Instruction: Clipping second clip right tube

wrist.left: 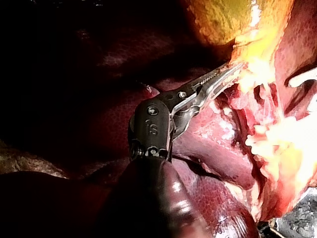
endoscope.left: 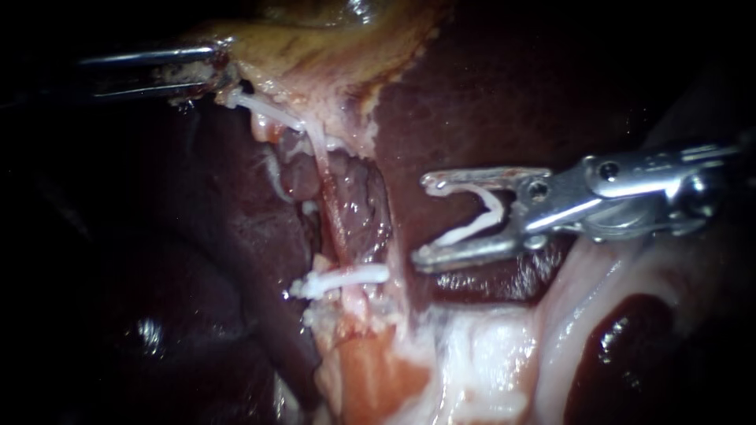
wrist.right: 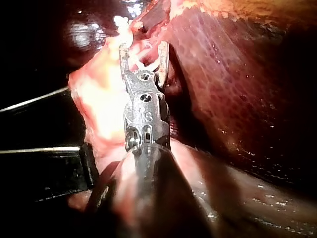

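Observation:
My left instrument (endoscope.left: 214,72) comes in at the upper left, its jaws shut on the yellowish gallbladder's (endoscope.left: 315,39) edge; the left wrist view shows the same grip (wrist.left: 232,69). A thin pale tube (endoscope.left: 331,205) runs down from there to a white clip (endoscope.left: 342,278) closed across it. My right instrument (endoscope.left: 423,220) stands to the right of the tube, apart from it. Its jaws are spread wide, with an open white clip (endoscope.left: 472,229) seated between them and touching both. In the right wrist view those jaws (wrist.right: 143,47) point at pale tissue.
Dark red liver (endoscope.left: 488,94) lies behind and to the right of the tube, with another lobe (endoscope.left: 197,275) on the left. Pale fatty tissue (endoscope.left: 488,354) fills the lower middle. Beside my right shaft are thin metal rods and a black block (wrist.right: 39,168).

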{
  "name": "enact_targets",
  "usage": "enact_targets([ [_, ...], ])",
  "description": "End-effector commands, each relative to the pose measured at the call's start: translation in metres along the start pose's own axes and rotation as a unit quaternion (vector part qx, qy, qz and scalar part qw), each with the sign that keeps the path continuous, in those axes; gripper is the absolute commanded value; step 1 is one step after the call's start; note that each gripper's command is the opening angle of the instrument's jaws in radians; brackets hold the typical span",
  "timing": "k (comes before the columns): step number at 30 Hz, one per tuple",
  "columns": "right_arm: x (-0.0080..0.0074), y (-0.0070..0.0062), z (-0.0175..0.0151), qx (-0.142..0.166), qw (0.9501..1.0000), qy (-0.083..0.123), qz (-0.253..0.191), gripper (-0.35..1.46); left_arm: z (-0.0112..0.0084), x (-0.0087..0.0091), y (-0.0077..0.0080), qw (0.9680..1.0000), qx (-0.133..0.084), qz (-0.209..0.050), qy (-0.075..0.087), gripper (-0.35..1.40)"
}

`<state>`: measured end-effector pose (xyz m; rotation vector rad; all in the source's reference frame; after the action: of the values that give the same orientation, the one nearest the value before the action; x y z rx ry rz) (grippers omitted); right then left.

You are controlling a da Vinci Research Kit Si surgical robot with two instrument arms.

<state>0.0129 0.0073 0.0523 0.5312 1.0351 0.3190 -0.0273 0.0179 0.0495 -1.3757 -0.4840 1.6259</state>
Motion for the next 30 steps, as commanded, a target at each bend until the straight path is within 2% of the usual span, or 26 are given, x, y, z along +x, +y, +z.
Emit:
enact_targets([
  [1,0.0001,0.0000,0.0006,0.001,1.0000,-0.001,0.004,0.50,0.0000,0.0000,0.0000,1.0000,0.000,0.000,0.000,-0.35],
  [7,0.0003,0.0002,0.0036,-0.001,0.9998,-0.001,0.021,0.50,0.0001,0.0000,0.0000,1.0000,0.001,0.000,0.000,-0.35],
  [16,-0.0003,0.0001,0.0085,0.021,0.9988,-0.007,0.043,0.49,0.0003,0.0000,0.0001,1.0000,0.001,0.003,0.000,-0.35],
  [22,-0.0007,-0.0002,0.0101,0.051,0.9966,-0.017,0.062,0.49,0.0004,0.0000,0.0001,1.0000,0.002,0.003,0.001,-0.35],
  [26,-0.0004,-0.0004,0.0104,0.089,0.9934,-0.022,0.069,0.49,0.0005,0.0000,0.0001,1.0000,0.002,0.000,0.001,-0.35],
  [30,0.0001,-0.0009,0.0106,0.115,0.9900,-0.012,0.081,0.49,0.0005,0.0000,0.0001,1.0000,0.002,0.000,0.001,-0.35],
])
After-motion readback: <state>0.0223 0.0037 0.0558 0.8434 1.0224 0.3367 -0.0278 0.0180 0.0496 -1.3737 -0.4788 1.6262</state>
